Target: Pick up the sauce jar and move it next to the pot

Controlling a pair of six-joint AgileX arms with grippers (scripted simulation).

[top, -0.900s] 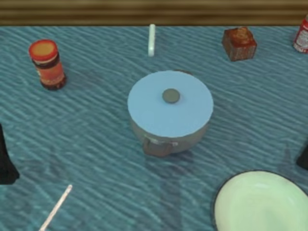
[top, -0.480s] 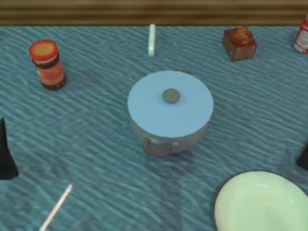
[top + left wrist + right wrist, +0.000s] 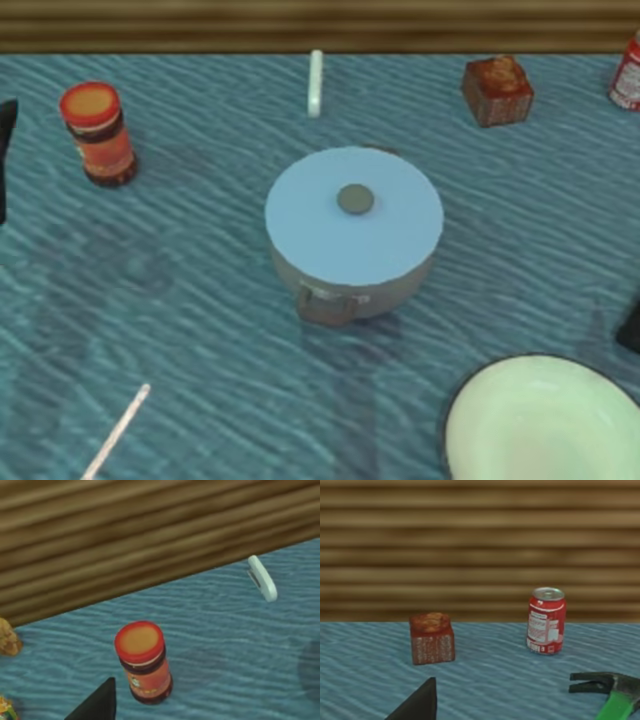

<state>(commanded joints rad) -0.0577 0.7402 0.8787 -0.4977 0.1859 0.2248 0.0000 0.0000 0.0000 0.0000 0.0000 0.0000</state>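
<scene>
The sauce jar [image 3: 97, 132] stands upright at the table's far left, with a red rim, orange top and orange-red label. The left wrist view shows the sauce jar [image 3: 144, 662] close ahead, standing free on the cloth. My left gripper [image 3: 5, 150] is a dark sliver at the left edge, level with the jar and a short way to its left, not touching it. The pot [image 3: 354, 225], grey with a pale-blue lid and small knob, sits mid-table. My right gripper [image 3: 630, 325] is parked at the right edge.
A white bar [image 3: 316, 83] lies behind the pot. A reddish-brown box [image 3: 497, 90] and a red-and-white can [image 3: 628, 72] stand at the far right. A pale-green plate [image 3: 545, 420] fills the near right; a thin white stick [image 3: 117, 430] lies near left. A green-handled hammer [image 3: 612, 695] lies in front of the can.
My left gripper has moved along the left edge from the near side toward the far side, now level with the sauce jar. The jar, pot and right arm have not moved.
</scene>
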